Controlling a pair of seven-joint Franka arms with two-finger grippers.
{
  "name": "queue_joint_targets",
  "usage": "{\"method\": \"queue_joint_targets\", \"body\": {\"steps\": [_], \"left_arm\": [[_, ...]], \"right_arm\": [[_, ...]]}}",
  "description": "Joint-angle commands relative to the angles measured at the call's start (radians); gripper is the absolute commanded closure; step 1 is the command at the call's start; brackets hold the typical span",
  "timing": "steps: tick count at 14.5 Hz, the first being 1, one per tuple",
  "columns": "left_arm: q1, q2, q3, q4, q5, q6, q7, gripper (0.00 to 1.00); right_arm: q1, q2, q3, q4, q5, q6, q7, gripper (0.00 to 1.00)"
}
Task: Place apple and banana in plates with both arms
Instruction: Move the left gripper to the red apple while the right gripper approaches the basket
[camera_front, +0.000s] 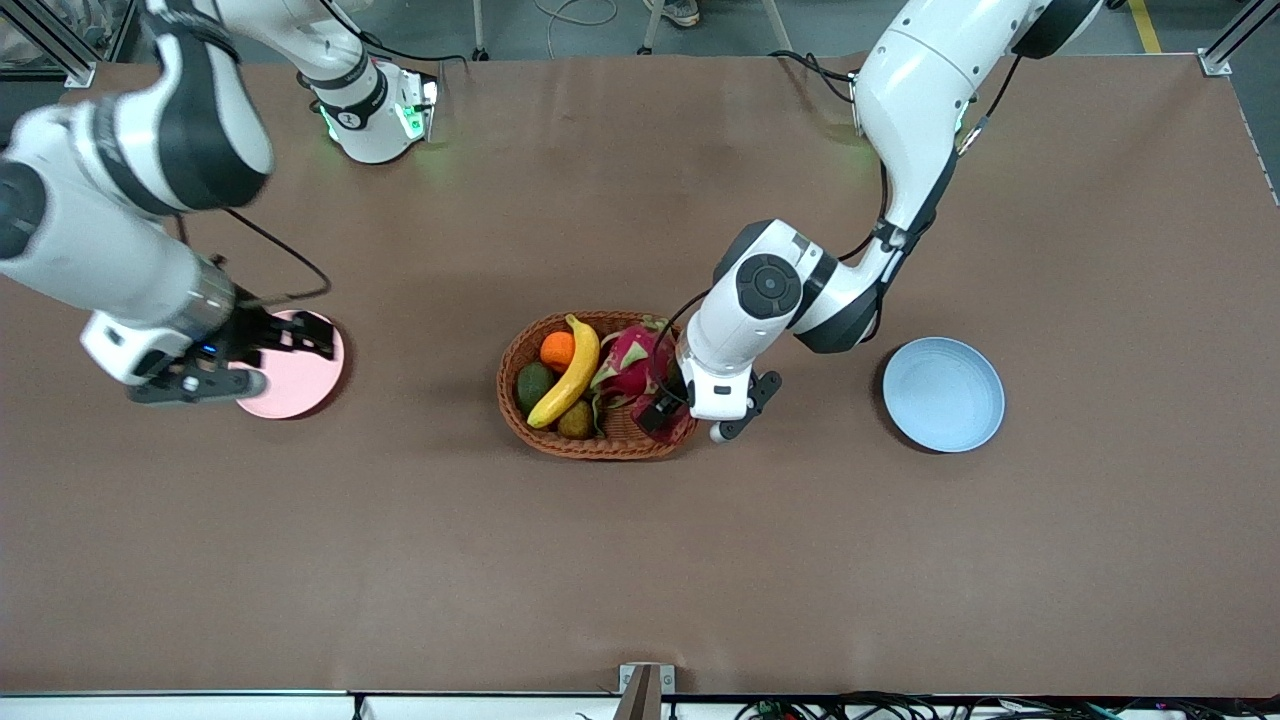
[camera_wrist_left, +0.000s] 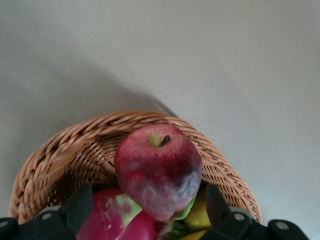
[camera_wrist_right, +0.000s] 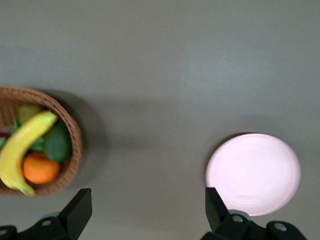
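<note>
1 pincer (camera_wrist_left: 150, 220) straddles the apple (camera_wrist_left: 157, 170).

Basket (camera_front: 520, 420): oval brown wicker, near the middle of the bench, holding several fruits.
Orange (camera_front: 557, 349): round, in the basket at its edge farther from the front camera, toward the right arm's end.
Avocado (camera_front: 533, 385): dark green, just beside the orange, nearer to the front camera.
Dragon fruit (camera_front: 628, 365): pink with green scales, in the basket's half toward the left arm's end.
Small brownish-green fruit (camera_front: 576, 421): at the basket's rim nearest the front camera.
Bench (camera_front: 640, 560): covered in plain brown.
</note>
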Motion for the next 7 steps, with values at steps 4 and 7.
{"method": "queue_joint_targets", "body": {"steps": [4,7], "left_arm": [[-0.012,0.063,0.008,0.019,0.005,0.111,-0.01,0.01],[-0.012,0.077,0.01,0.019,0.003,0.114,-0.01,0.32]], "right_arm": [[0.184,0.151,-0.006,0.032,0.02,0.098,0.501,0.0],[0.269,0.244,-0.006,0.086,0.025,0.137,0.725,0.04]]}}
